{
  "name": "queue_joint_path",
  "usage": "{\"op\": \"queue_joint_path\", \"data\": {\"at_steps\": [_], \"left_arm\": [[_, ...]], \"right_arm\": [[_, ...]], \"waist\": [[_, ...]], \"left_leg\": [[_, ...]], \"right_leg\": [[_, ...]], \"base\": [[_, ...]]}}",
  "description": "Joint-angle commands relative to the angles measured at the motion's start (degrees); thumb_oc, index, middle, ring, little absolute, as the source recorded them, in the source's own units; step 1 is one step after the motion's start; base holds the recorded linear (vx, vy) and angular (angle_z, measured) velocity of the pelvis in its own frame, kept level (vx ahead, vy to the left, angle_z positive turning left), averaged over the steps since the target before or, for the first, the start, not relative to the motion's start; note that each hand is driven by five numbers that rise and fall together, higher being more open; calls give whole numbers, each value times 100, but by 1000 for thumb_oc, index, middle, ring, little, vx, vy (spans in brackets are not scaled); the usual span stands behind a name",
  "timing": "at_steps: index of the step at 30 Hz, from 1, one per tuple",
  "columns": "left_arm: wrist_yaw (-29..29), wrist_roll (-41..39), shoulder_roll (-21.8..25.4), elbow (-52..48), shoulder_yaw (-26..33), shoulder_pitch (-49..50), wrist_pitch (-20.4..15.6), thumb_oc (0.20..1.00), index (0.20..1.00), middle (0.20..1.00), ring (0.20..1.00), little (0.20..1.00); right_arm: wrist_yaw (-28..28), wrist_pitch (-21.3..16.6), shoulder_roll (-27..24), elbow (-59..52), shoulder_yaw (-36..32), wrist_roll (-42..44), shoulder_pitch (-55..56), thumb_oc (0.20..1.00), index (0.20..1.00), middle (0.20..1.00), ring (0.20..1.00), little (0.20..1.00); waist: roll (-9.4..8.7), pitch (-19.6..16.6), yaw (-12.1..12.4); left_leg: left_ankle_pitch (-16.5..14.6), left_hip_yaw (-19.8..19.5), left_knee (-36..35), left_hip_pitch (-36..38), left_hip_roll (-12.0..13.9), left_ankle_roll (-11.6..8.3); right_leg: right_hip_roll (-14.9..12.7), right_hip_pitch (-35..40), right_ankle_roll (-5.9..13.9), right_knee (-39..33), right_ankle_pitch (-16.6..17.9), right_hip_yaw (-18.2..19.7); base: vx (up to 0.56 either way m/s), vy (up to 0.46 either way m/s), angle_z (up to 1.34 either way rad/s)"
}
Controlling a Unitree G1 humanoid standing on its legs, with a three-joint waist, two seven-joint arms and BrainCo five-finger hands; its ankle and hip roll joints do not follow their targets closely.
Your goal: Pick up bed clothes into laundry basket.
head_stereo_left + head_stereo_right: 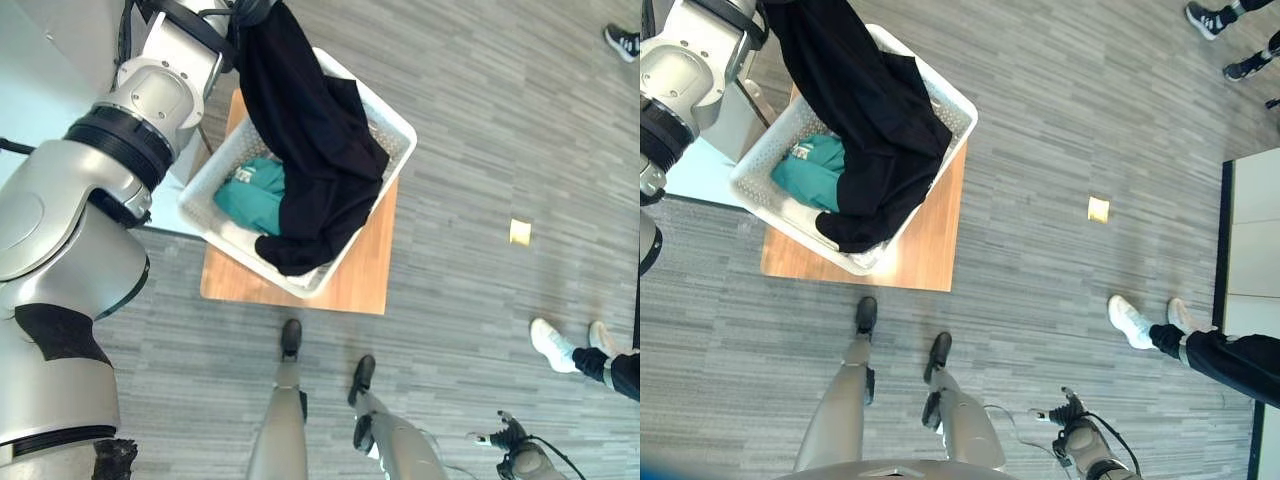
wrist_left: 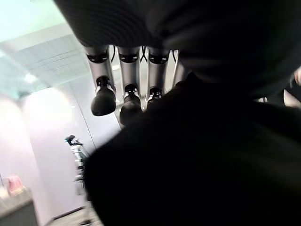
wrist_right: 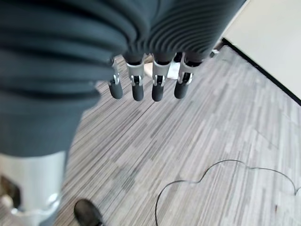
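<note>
A black garment (image 1: 310, 130) hangs from my raised left hand (image 1: 250, 10) at the top of the left eye view. Its lower part drapes over the far rim and into the white laundry basket (image 1: 400, 125). In the left wrist view the fingers (image 2: 129, 94) curl against the black cloth (image 2: 197, 160). A teal garment (image 1: 255, 195) lies inside the basket, beside the black one. My right hand (image 1: 1068, 412) hangs low at my right side, over the floor. Its fingers (image 3: 157, 87) are relaxed and hold nothing.
The basket stands on a low wooden table (image 1: 360, 275). A pale surface (image 1: 700, 170) lies to the left of it. A yellow note (image 1: 520, 231) lies on the grey plank floor. A person's white shoes (image 1: 550, 345) stand at the right, and dark shoes (image 1: 622, 40) at the top right.
</note>
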Motion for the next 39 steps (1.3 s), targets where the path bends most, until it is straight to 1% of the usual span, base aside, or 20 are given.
{"op": "queue_joint_path", "data": {"at_steps": [1,2,3,4,8,9,10,12,15,16,17,18,20,21,22,27,31,35,37,39], "left_arm": [[398,-185,-538,-128,477,-1,-69,200,200,200,200,200],[410,-243,-647,-324,632,264,-142,200,200,200,200,200],[406,-238,-646,-334,642,273,-140,200,200,200,200,200],[360,-351,-898,-776,943,781,-258,200,200,200,200,200],[211,-714,-1452,-1501,1256,1535,-520,200,200,200,200,200],[198,-710,-1449,-1524,1269,1554,-514,200,200,200,200,200],[121,-855,-1803,-1669,1346,1891,-597,200,200,200,200,200],[50,-888,-2312,-1505,1305,1969,-596,200,200,200,200,200],[12,-901,-2712,-1055,1258,2137,-523,200,200,200,200,200],[69,-880,-2860,-642,1258,2178,-438,200,200,200,200,200],[88,-864,-2938,-465,1268,2211,-383,366,366,366,366,366],[144,-843,-3045,-207,1260,2217,-306,498,498,498,498,498],[195,-785,-3142,117,1248,2225,-226,652,652,652,652,652],[207,-782,-3191,258,1246,2190,-167,853,853,853,853,853],[249,-775,-3223,419,1241,2164,-134,1000,1000,1000,1000,1000],[349,-741,-3167,912,1297,2115,25,1000,1000,1000,1000,1000],[459,-800,-3004,900,1388,1912,62,1000,1000,1000,1000,1000],[571,-916,-2884,744,1444,1712,80,1000,1000,1000,1000,1000],[570,-1064,-2851,679,1483,1694,57,1000,1000,1000,1000,1000],[329,-1343,-2835,678,1493,1845,-110,1000,1000,1000,1000,1000]], "right_arm": [[-171,9,-316,-172,-115,-259,218,1000,1000,1000,1000,1000],[-187,26,-315,-168,-122,-273,259,1000,1000,1000,1000,1000],[-187,26,-321,-171,-124,-274,265,1000,1000,1000,1000,1000],[-234,64,-333,-189,-189,-293,326,1000,1000,1000,1000,1000],[-278,133,-288,-205,-286,-263,363,1000,1000,1000,1000,1000],[-278,134,-295,-207,-286,-264,374,1000,1000,1000,1000,1000],[-281,176,-274,-200,-318,-232,299,1000,1000,1000,1000,1000],[-287,206,-255,-172,-315,-178,207,1000,1000,1000,1000,1000],[-321,209,-234,-151,-322,-83,104,1000,1000,1000,1000,1000],[-340,185,-226,-125,-342,-1,48,1000,1000,1000,1000,1000],[-354,169,-196,-123,-318,23,50,1000,1000,1000,1000,1000],[-351,158,-152,-106,-292,67,24,1000,1000,1000,1000,1000],[-363,142,-91,-53,-245,66,29,1000,1000,1000,1000,1000],[-375,128,-52,-24,-213,67,40,1000,1000,1000,1000,1000],[-380,119,-40,20,-210,89,46,1000,1000,1000,1000,1000],[-400,106,-10,178,-211,122,97,1000,1000,1000,1000,1000],[-397,58,17,186,-187,141,212,1000,1000,1000,1000,1000],[-373,22,62,122,-157,182,274,1000,1000,1000,1000,1000],[-367,63,75,108,-137,186,253,1000,1000,1000,1000,1000],[-338,124,61,126,-153,181,214,1000,1000,1000,1000,1000]], "waist": [[198,387,10],[184,389,27],[186,380,16],[176,406,71],[184,463,189],[194,455,184],[217,488,271],[239,503,328],[236,542,390],[235,566,419],[235,572,415],[239,573,412],[229,568,401],[226,555,377],[225,542,377],[249,505,328],[236,455,287],[280,398,245],[309,376,247],[370,339,279]], "left_leg": [[-588,-291,-608,911,314,-437],[-600,-307,-608,934,303,-434],[-570,-312,-608,915,287,-425],[-578,-362,-608,963,265,-410],[-572,-462,-608,993,213,-382],[-573,-468,-608,995,213,-382],[-564,-500,-608,1006,197,-377],[-541,-543,-608,990,168,-381],[-520,-601,-608,951,140,-389],[-509,-627,-608,924,137,-400],[-506,-644,-608,913,138,-400],[-524,-647,-608,913,150,-407],[-512,-636,-608,906,153,-411],[-470,-637,-608,882,143,-407],[-501,-621,-608,893,155,-417],[-475,-610,-608,843,149,-425],[-479,-596,-608,811,161,-436],[-500,-596,-608,887,164,-442],[-514,-584,-608,967,164,-440],[-529,-571,-608,1070,164,-426]], "right_leg": [[-462,594,730,-81,701,-47],[-464,618,730,-81,680,-67],[-478,604,730,-81,696,-73],[-483,653,730,-81,631,-114],[-486,718,726,-81,520,-150],[-486,723,726,-81,517,-156],[-485,759,703,-81,429,-174],[-491,777,674,-81,327,-226],[-494,776,647,-81,253,-291],[-488,761,638,-81,224,-315],[-483,752,633,-81,210,-320],[-463,750,628,-81,177,-315],[-450,733,623,-81,157,-306],[-460,705,622,-81,164,-312],[-446,704,620,-81,147,-295],[-428,621,615,-81,152,-275],[-428,568,632,-81,174,-266],[-425,634,623,-81,136,-267],[-425,717,613,-81,108,-275],[-436,806,597,-81,68,-282]], "base": [[37,-37,7],[16,-25,7],[23,-42,7],[18,-37,6],[14,-53,0],[-12,-38,1],[-2,-48,8],[-10,-62,15],[-33,-62,21],[-50,-59,13],[-40,-52,9],[-27,-11,8],[-14,-12,7],[3,-16,3],[0,0,0],[0,0,0],[0,-2,-4],[1,-2,-8],[0,0,0],[16,26,1]]}}
